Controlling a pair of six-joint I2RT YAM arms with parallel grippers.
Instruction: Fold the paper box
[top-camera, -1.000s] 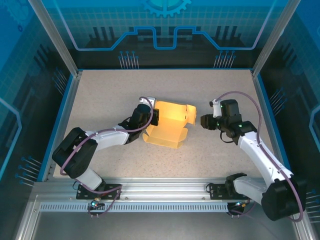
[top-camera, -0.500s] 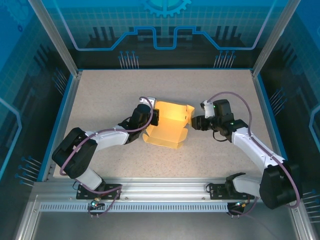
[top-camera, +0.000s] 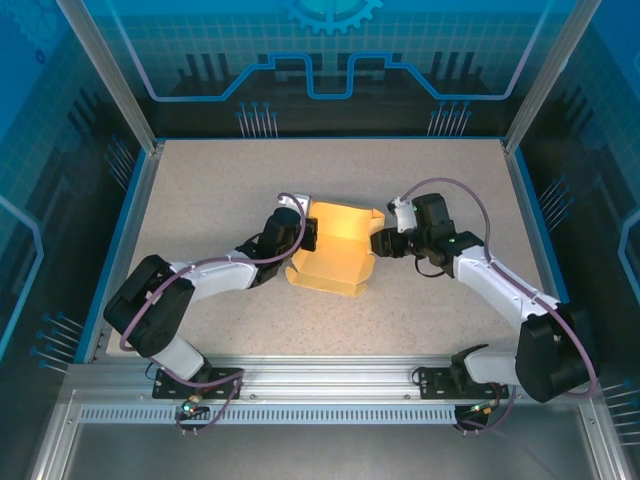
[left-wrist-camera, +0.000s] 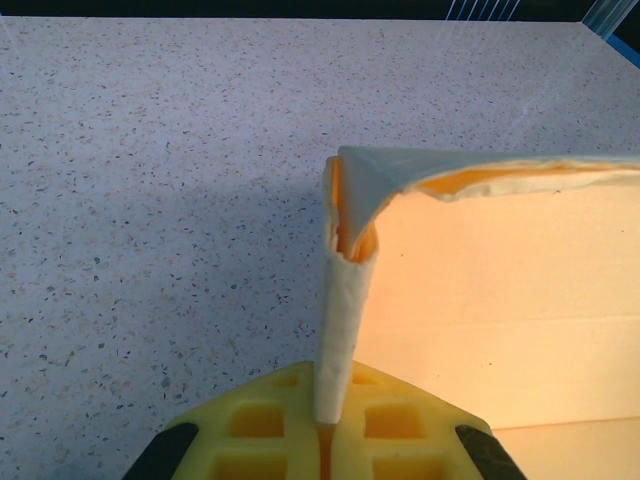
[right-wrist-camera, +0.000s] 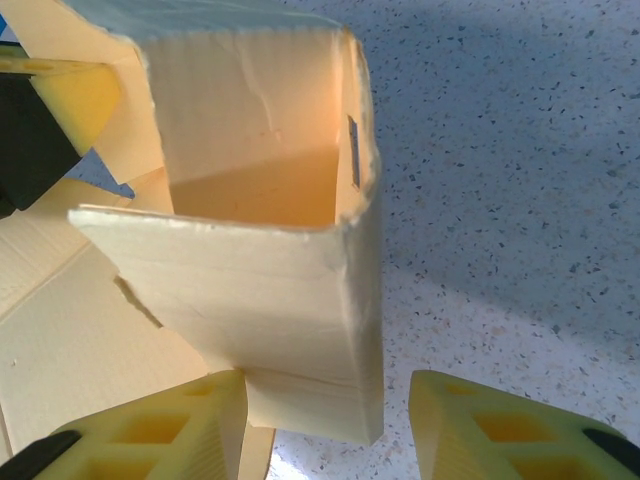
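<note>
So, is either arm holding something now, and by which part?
The left gripper pinches the paper box by the edge of an upright side wall. The right gripper is open around the opposite end, gripping nothing.

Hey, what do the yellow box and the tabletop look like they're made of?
Paper box: thin matte pale yellow card, likely finely corrugated, judging by faint ribs and soft creases. Tabletop: smooth speckled grey-white surface, maybe laminate or stone composite; unclear which.

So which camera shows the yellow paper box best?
The top external view: the paper box shows nearly whole there, half folded. The right wrist view looks into its open end up close; the left wrist view catches just one corner and a wall.
</note>
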